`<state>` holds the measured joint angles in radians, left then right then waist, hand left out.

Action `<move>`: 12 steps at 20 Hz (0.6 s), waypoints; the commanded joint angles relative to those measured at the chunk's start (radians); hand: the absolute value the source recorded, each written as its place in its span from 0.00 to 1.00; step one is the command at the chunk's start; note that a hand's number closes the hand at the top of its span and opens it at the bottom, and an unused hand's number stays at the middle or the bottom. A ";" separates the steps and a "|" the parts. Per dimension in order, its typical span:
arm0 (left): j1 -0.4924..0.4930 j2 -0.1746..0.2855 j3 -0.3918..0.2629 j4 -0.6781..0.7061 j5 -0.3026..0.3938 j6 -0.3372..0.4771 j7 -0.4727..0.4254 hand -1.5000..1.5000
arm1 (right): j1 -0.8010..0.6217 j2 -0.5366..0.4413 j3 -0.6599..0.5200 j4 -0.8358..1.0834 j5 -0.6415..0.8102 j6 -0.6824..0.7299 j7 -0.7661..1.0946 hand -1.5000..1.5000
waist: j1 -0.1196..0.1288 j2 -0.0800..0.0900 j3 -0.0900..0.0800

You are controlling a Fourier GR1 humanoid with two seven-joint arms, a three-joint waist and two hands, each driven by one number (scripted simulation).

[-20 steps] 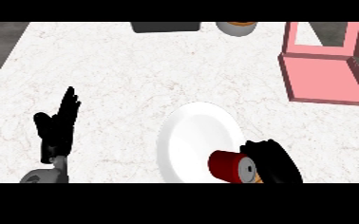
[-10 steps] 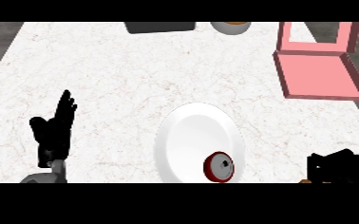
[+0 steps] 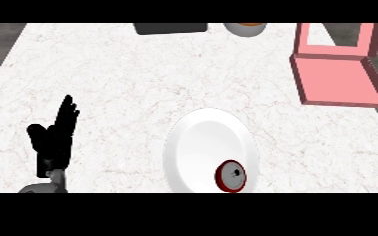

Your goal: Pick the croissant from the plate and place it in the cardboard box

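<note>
A white plate (image 3: 207, 142) lies on the counter near the lower middle of the head view. A small round object with a dark red rim and a grey face (image 3: 232, 175) rests on the plate's lower right part; nothing shaped like a croissant shows. The pink box (image 3: 334, 70) stands open at the upper right, its flaps raised at the back. My left hand (image 3: 53, 140) rests open at the lower left, fingers up, well apart from the plate. No right hand appears in the view.
At the counter's back edge a dark flat object (image 3: 170, 28) sits beside a grey bowl with orange content (image 3: 245, 28). White marbled counter (image 3: 148, 80) stretches between the plate and the back edge.
The right hand carried the croissant off the plate and pulled back to the lower right, out of view. The left hand stayed still.
</note>
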<state>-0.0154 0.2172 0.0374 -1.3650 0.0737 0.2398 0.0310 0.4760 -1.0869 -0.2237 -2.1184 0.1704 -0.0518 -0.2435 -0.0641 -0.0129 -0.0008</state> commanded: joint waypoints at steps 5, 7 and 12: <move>-0.090 -0.022 -0.003 0.090 -0.025 -0.003 -0.029 0.50 | -0.105 -0.003 -0.298 0.232 -0.182 0.188 -0.090 1.00 | 0.055 0.013 0.000; -0.063 -0.039 -0.045 0.046 -0.041 -0.012 -0.024 0.50 | -0.212 -0.039 -0.267 0.395 -0.196 0.190 -0.128 1.00 | 0.079 0.016 0.001; -0.120 -0.045 -0.035 0.072 -0.041 -0.015 0.011 0.50 | -0.425 -0.013 -0.119 0.578 -0.140 0.198 -0.135 1.00 | 0.091 0.019 0.001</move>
<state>-0.1211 0.1786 0.0176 -1.2765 0.0439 0.2271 0.0129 0.2013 -1.1031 -0.4098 -1.6913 0.0194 0.1370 -0.3718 0.0084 0.0030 0.0001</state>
